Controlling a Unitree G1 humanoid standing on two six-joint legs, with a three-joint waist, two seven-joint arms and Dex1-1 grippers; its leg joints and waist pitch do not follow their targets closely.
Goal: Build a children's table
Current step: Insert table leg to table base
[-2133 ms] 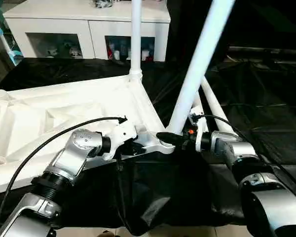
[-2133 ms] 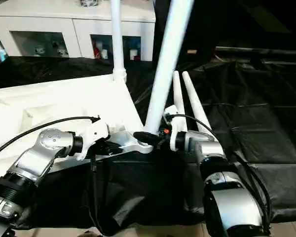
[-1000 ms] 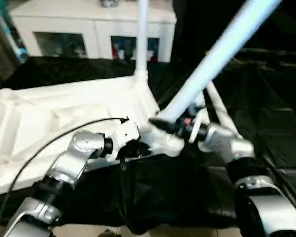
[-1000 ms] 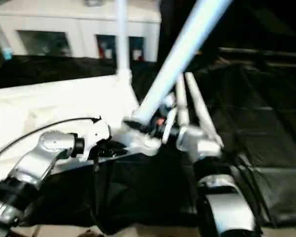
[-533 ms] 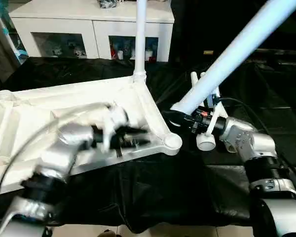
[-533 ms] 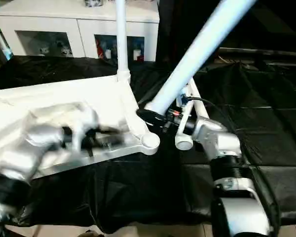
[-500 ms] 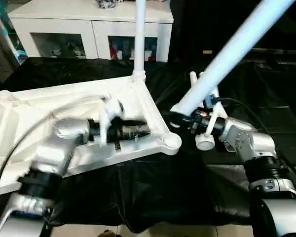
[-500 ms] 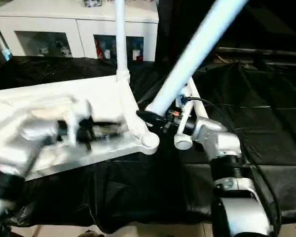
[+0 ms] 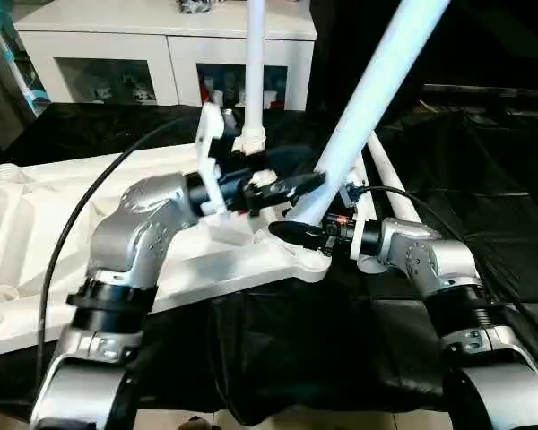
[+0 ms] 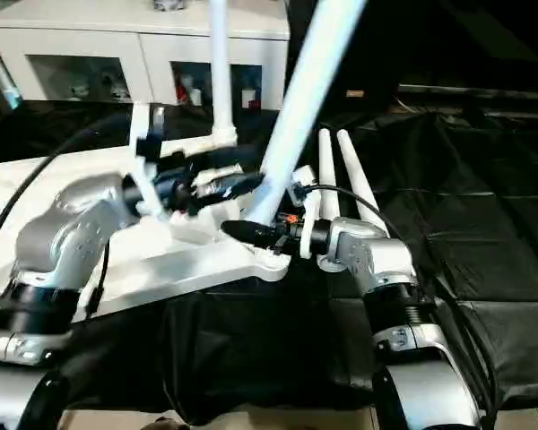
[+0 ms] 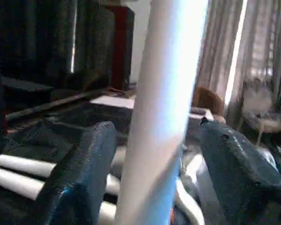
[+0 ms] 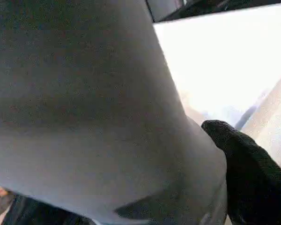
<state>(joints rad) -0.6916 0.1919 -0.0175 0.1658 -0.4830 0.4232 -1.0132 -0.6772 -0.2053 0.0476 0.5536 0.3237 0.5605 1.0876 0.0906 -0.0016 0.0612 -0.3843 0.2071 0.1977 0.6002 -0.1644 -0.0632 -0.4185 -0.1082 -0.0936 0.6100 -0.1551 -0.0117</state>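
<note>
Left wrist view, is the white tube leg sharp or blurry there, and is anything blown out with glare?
In the left wrist view the white tapered tube leg is soft, too close between the black fingers; bright curtains behind are washed out. In the right wrist view the white tabletop glares nearly featureless.

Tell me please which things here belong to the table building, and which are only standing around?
Belong: tabletop, upright fitted leg, slanted leg in the right gripper, two spare legs.
Standing around: white cabinet, black cloth.
</note>
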